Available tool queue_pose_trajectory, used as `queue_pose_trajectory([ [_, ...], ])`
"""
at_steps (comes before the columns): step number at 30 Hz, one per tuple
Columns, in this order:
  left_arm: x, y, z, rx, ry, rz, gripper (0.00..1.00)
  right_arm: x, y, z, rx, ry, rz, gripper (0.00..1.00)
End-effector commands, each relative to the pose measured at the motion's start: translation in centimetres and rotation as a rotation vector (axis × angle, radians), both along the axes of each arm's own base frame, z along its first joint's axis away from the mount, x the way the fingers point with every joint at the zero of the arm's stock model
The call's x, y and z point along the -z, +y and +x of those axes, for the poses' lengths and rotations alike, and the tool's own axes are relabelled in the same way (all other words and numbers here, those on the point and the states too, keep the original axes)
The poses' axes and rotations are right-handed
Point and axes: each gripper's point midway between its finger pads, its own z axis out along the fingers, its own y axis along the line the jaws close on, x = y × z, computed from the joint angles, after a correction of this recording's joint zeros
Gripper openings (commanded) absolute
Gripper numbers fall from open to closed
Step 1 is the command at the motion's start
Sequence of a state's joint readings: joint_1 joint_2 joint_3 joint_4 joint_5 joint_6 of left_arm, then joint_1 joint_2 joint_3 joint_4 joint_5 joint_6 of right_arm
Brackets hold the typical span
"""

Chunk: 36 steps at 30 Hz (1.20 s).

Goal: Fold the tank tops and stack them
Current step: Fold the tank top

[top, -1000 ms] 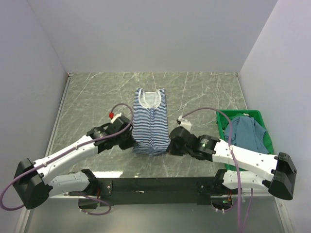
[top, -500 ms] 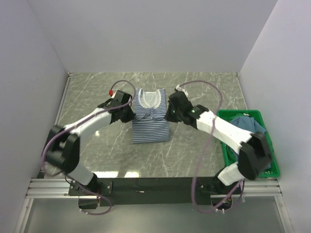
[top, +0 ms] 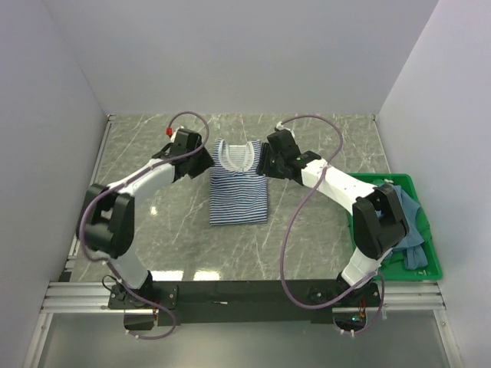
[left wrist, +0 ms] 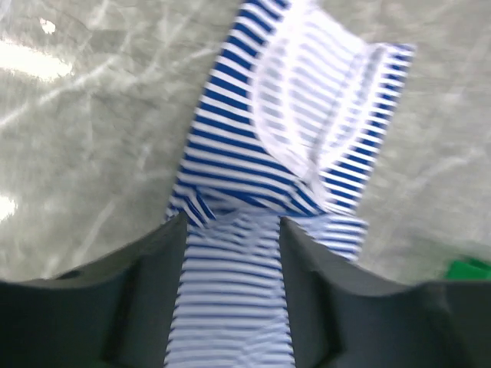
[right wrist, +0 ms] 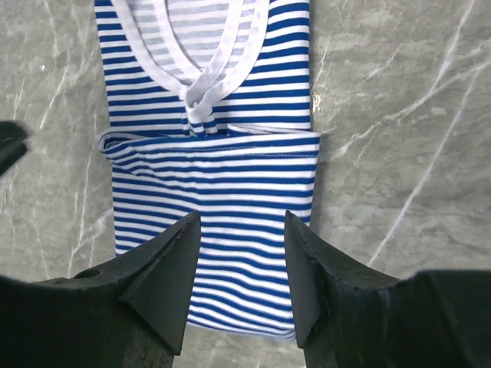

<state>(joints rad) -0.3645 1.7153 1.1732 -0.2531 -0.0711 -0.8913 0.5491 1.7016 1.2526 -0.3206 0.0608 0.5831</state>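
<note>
The striped tank top (top: 239, 198) lies folded on the marble table, its bottom half doubled up to just below the white neck trim. In the left wrist view this top (left wrist: 307, 123) runs down the middle of the frame, and in the right wrist view it (right wrist: 215, 176) lies flat with the fold edge across it. My left gripper (top: 205, 162) hovers at the top's left upper edge, its jaws (left wrist: 232, 222) open over the cloth. My right gripper (top: 266, 165) is at the right upper edge, also open (right wrist: 241, 222) and holding nothing. The teal tank top (top: 414, 226) lies crumpled in the crate.
A green plastic crate (top: 390, 179) stands at the table's right edge, partly behind my right arm; a corner of it (left wrist: 468, 268) shows in the left wrist view. White walls close in the table on three sides.
Both grippers carried the striped top's lower hem away from the bases toward the neckline, folding it in half. Both then opened and let go of the cloth.
</note>
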Motion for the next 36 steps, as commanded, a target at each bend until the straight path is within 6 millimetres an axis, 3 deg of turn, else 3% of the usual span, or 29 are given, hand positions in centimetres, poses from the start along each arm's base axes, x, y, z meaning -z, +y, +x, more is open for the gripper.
queue_pose_trajectory([
  [1, -3.3, -1.0, -2.1, 0.001, -0.051, -0.043, 0.51, -2.4, 1.3, -1.3, -0.045, -0.077, -0.003, 0.54],
  [4, -3.0, -3.7, -4.0, 0.085, -0.046, -0.080, 0.36, -1.3, 1.6, -2.0, -0.029, -0.064, -0.051, 0.52],
  [6, -2.5, -4.8, -4.0, 0.109, -0.043, -0.092, 0.29, -0.6, 2.2, -2.7, -0.027, -0.046, -0.038, 0.50],
  [10, -0.2, -4.7, -2.8, 0.066, -0.004, -0.064, 0.17, 1.8, 2.3, -4.9, -0.036, 0.003, -0.050, 0.47],
  [14, 2.0, -3.6, -0.9, -0.001, 0.024, -0.054, 0.14, 4.5, 2.1, -6.7, -0.041, 0.054, -0.071, 0.47],
  [15, 3.4, -3.5, -0.7, -0.009, 0.054, -0.044, 0.13, 5.4, 2.1, -7.1, -0.049, 0.070, -0.077, 0.47],
  [19, 4.9, -3.3, 1.0, -0.031, 0.076, -0.004, 0.10, 7.6, 2.0, -8.0, -0.058, 0.105, -0.095, 0.47],
  [24, 6.9, -2.7, 0.3, -0.054, 0.129, 0.018, 0.09, 10.3, 1.8, -9.1, -0.094, 0.161, -0.141, 0.46],
  [28, 6.7, -2.9, -1.6, -0.025, 0.129, -0.004, 0.18, 11.3, 1.3, -10.4, -0.102, 0.177, -0.174, 0.47],
  [30, 4.4, -3.3, -1.8, 0.005, 0.074, -0.040, 0.23, 11.3, 1.0, -10.9, -0.104, 0.175, -0.175, 0.47],
  [32, 3.4, -3.0, -2.8, 0.015, 0.060, -0.042, 0.35, 11.1, 0.6, -11.0, -0.099, 0.172, -0.182, 0.47],
  [33, 1.4, -3.0, -3.1, 0.028, 0.020, -0.062, 0.44, 10.5, 0.5, -10.9, -0.096, 0.158, -0.180, 0.48],
  [35, 1.0, -2.4, -4.7, 0.028, 0.024, -0.055, 0.51, 9.6, 0.7, -10.8, -0.102, 0.138, -0.168, 0.50],
  [36, 0.0, -1.8, -5.7, 0.014, 0.021, -0.054, 0.53, 8.2, 0.8, -10.4, -0.098, 0.108, -0.149, 0.52],
])
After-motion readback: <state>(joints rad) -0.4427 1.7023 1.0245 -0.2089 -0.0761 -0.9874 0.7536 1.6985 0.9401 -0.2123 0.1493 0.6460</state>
